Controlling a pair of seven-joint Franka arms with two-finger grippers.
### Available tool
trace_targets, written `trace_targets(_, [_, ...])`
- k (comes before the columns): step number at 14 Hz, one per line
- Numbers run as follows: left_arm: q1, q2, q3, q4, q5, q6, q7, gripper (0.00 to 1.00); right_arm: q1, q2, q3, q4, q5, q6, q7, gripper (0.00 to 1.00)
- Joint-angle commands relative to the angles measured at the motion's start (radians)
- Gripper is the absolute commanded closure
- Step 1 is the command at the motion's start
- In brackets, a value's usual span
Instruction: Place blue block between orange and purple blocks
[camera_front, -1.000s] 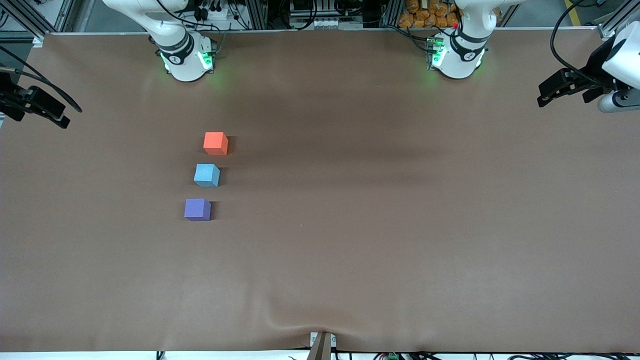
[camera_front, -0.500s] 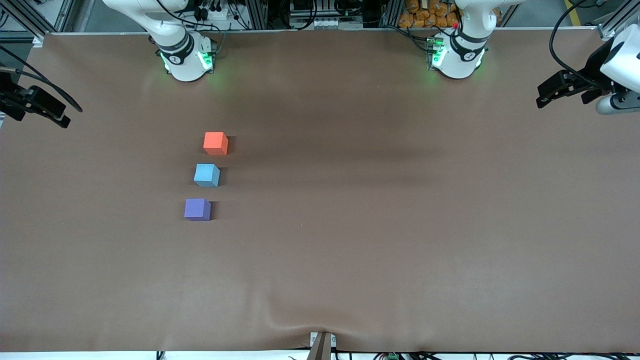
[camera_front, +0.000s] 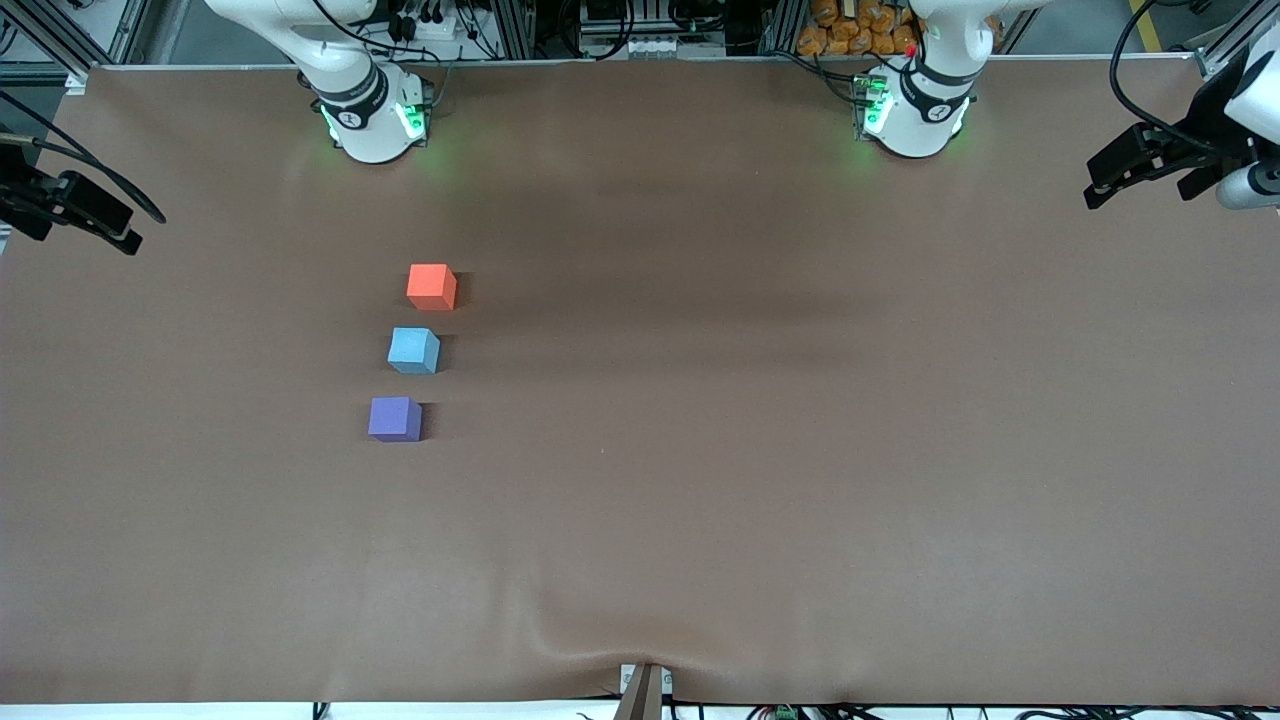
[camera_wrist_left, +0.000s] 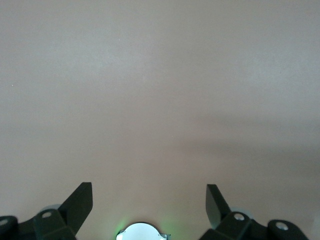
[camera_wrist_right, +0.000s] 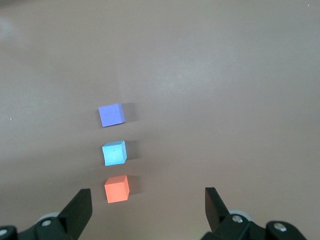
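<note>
Narrow gaps separate orange block (camera_front: 431, 286), blue block (camera_front: 413, 350), purple block (camera_front: 394, 418).

matt foam-like blue block (camera_front: 413, 350) (smooth brown table (camera_front: 760, 440)).

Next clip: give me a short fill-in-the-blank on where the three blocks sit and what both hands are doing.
1. The blue block sits between the orange block and the ____ block.
2. Of the three blocks, the one nearest the front camera is the ____ one.
3. The left hand is open and holds ____.
4. The right hand has its fingers ____, with all three blocks on the table in its wrist view.

Missing words: purple; purple; nothing; open
</note>
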Motion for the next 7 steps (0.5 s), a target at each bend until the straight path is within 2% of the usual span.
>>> trace_targets(1, [0.001,-0.004,-0.024,0.012,-0.01,-0.022,-0.006,0.0,-0.009,0.015,0.01,0.031,-0.013,-0.022,0.015,0.0])
trace_targets(3, [0.006,-0.011,-0.049,0.018,-0.004,-0.043,0.0,0.0,-0.009,0.015,0.011,0.031,-0.011,-0.023,0.015,0.0])
trace_targets(7, [0.012,-0.001,-0.041,0.077,-0.009,-0.069,0.023,0.0,-0.009,0.015,0.011,0.031,-0.01,-0.023,0.015,0.0])
